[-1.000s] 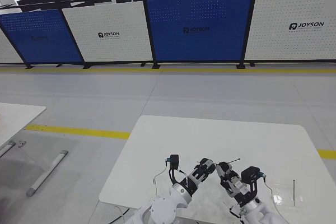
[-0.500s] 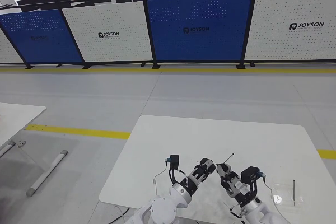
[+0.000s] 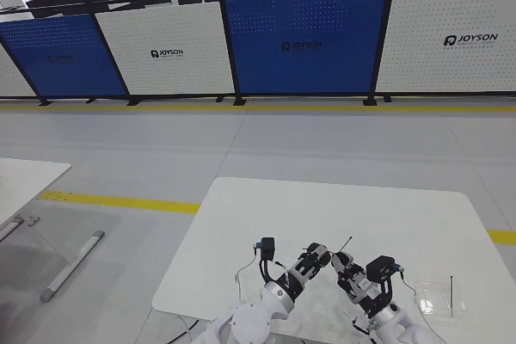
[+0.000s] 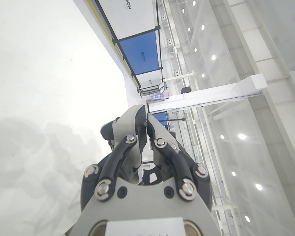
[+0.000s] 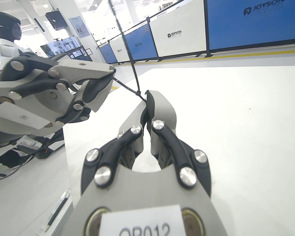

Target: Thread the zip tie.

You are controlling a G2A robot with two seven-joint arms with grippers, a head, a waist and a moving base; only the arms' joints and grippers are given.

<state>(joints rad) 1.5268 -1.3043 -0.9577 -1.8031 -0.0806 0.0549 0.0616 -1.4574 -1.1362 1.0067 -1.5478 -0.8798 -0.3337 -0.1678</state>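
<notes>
From above, both arms are tucked in low over the near edge of the white table (image 3: pixel 327 206), wrists angled toward each other so the fingertips almost meet. The left gripper (image 3: pixel 316 254) and the right gripper (image 3: pixel 341 258) sit just beside one another. The zip tie (image 3: pixel 346 244) pokes up between them as a thin black line slanting away from the robot, clear of the tabletop. A second black tie (image 3: pixel 451 291) lies flat on the table, well off to the right-hand side.

Along the left wrist, the left gripper (image 4: pixel 146 116) is tilted on its side above the table. Its dark pads are pressed together with a small dark piece nipped between them.

Along the right wrist, the right gripper (image 5: pixel 147 99) is clenched, its tips pinching the zip tie (image 5: pixel 127 50) at the little square head. From that head a short black strand runs across to the left gripper (image 5: pixel 110 77), which grips its end between closed fingers. A much longer strap rises steeply from the head, straight and ribbed, out past the edge of the picture. The tie hangs in the air between the two grippers.
</notes>
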